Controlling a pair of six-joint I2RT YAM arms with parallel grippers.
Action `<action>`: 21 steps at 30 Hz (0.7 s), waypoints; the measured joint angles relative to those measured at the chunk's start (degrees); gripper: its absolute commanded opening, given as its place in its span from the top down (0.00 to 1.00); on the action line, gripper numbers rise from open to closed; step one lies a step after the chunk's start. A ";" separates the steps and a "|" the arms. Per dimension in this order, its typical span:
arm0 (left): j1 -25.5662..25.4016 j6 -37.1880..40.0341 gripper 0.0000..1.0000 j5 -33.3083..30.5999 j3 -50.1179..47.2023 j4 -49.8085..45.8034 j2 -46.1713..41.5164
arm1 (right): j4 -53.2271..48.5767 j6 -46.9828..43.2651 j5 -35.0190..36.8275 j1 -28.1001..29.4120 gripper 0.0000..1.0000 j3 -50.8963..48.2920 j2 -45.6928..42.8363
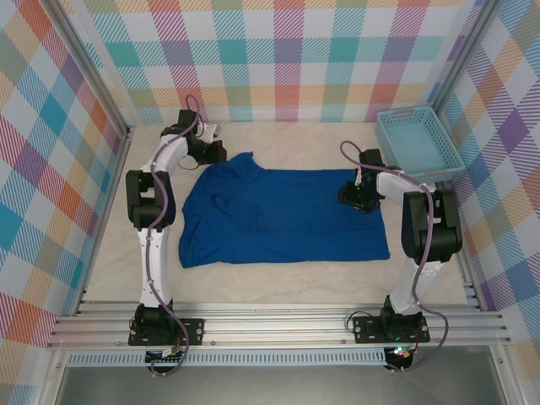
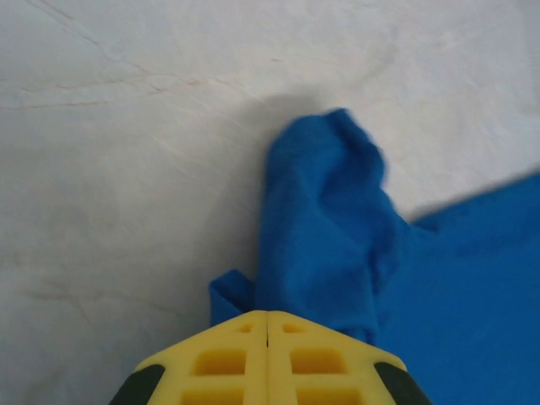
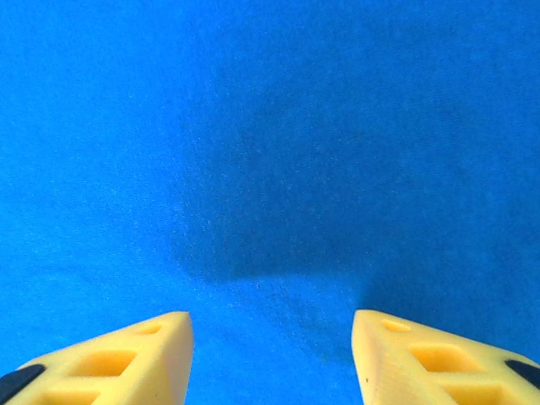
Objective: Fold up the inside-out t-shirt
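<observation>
On the pale desk [image 1: 295, 278] the blue t-shirt [image 1: 278, 215] lies spread. The left claw [image 2: 267, 316] is pinched shut on its bunched far-left corner. The right claw [image 3: 270, 329] stands half open over its right side, holding nothing.

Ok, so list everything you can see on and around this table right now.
t-shirt: one, royal blue, spread across the middle of the table
lattice basket: one, light blue, far right corner
table: one, pale beige top
plaid walls: three, multicoloured, left, far and right sides
metal rails: several, silver, along the near edge
left arm: one, white and black, reaching to the far left
right arm: one, white and black, on the right
left pincer: one, yellow, shut on a bunched far-left bit of the t-shirt
right pincer: one, yellow, open over the t-shirt's right part
</observation>
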 measured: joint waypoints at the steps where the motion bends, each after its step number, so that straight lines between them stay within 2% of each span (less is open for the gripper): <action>1: -0.02 1.01 0.93 0.42 -2.32 0.81 -2.23 | 0.00 0.00 0.00 0.00 0.47 0.00 0.00; 6: -0.66 5.38 0.91 1.51 -10.56 5.16 -9.66 | 0.00 0.02 0.00 0.00 0.47 0.00 -0.02; 12: -1.55 7.21 0.90 0.35 -12.39 6.43 -9.97 | -0.48 0.07 3.19 0.00 0.45 1.53 -0.79; 17: -1.55 7.04 0.90 -1.44 -10.60 7.13 -7.45 | -2.08 -0.15 9.55 0.00 0.43 10.58 -0.15; 21: -1.55 6.60 0.90 -2.08 -9.77 7.17 -5.66 | -3.34 -0.90 15.17 -0.35 0.43 21.84 5.05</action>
